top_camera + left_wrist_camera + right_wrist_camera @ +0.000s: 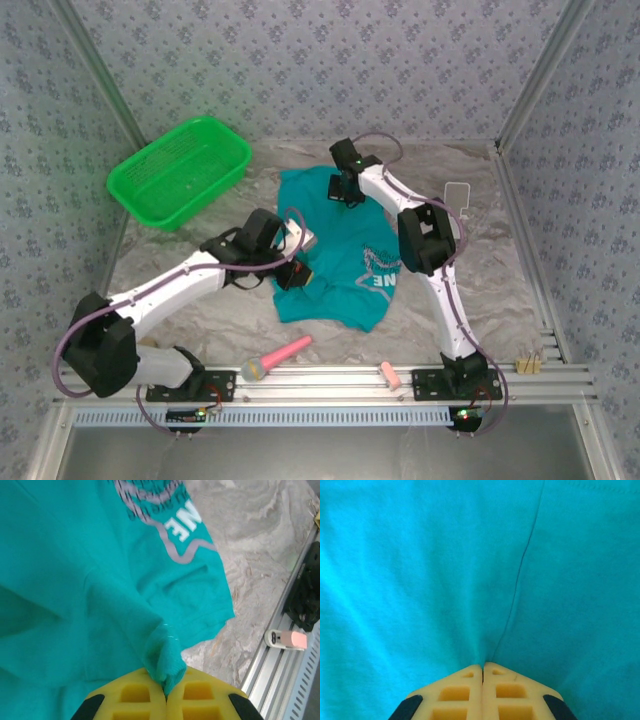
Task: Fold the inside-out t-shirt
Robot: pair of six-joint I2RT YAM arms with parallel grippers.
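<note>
The teal t-shirt (335, 250) lies crumpled in the middle of the table, with grey and white lettering showing near its right hem. My left gripper (290, 275) sits at the shirt's left edge. In the left wrist view the yellow jaws are shut on a bunched fold of the t-shirt (75, 580) at the left gripper (166, 690). My right gripper (345, 195) is over the shirt's far part. In the right wrist view the t-shirt (420, 555) puckers into the closed jaws of the right gripper (483, 667), beside a seam line.
A green mesh basket (180, 170) stands at the back left. A pink-handled tool (280, 357) and a small pink piece (388, 375) lie by the front rail (330, 378). A small white object (457, 195) stands at the right, with walls on three sides.
</note>
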